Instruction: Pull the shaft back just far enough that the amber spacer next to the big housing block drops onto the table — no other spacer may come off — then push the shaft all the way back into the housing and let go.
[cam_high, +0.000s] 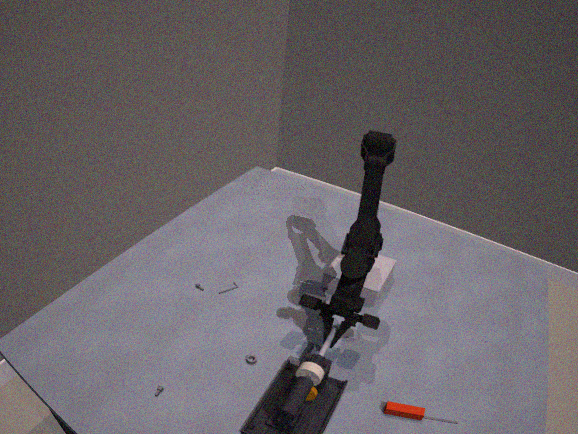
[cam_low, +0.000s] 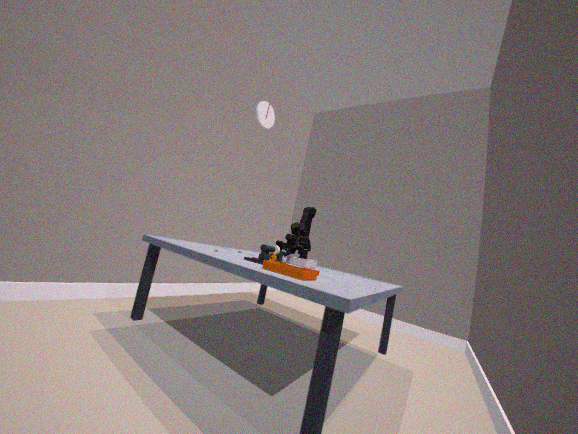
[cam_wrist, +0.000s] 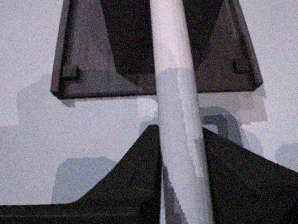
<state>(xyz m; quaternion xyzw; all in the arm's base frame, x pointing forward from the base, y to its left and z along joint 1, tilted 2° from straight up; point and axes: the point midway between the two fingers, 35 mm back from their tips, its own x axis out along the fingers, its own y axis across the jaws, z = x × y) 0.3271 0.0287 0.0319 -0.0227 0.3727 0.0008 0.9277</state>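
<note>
Amber spacer (cam_high: 312, 394) lies in the housing (cam_high: 295, 400), off the pale shaft (cam_wrist: 178, 116) the fingers (cam_high: 334, 336) clamp, whose length points into the housing.

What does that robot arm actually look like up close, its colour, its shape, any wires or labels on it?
The arm is matte black all over: a slim column with a blocky joint on top and thicker housings lower down. The gripper has a wide crossbar and two tapering, pointed black fingers. No cables, labels or markings are visible.
</note>
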